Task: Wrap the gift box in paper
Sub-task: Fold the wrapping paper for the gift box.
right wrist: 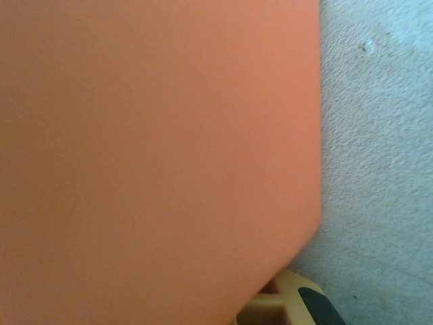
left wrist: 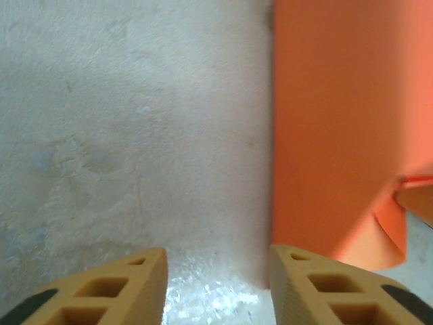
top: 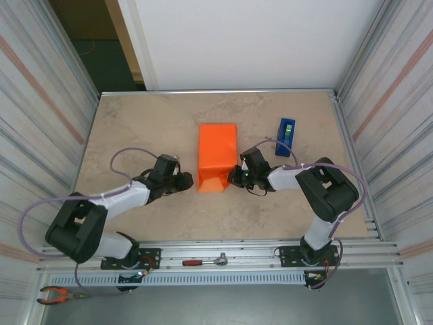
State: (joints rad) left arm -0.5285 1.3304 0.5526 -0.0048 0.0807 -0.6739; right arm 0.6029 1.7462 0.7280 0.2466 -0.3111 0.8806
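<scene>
Left jaws stand parted, nothing between them, one fingertip (left wrist: 325, 288) just beside the left edge of the paper (left wrist: 338, 122); right jaws are closed at its lower right corner (pinching it or not, I cannot tell). The folded paper lies mid-frame on the worktop (top: 149, 128), a blue tape dispenser (top: 285, 137) to its right

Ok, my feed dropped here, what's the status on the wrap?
Left gripper open, beside paper. Right gripper shut at paper's near-right corner. Tape dispenser stands clear, right.

No text to read
The paper (top: 216, 154), the blue dispenser (top: 285, 137) and the worktop (top: 135, 135) carry no lettering, label or number that can be made out.
</scene>
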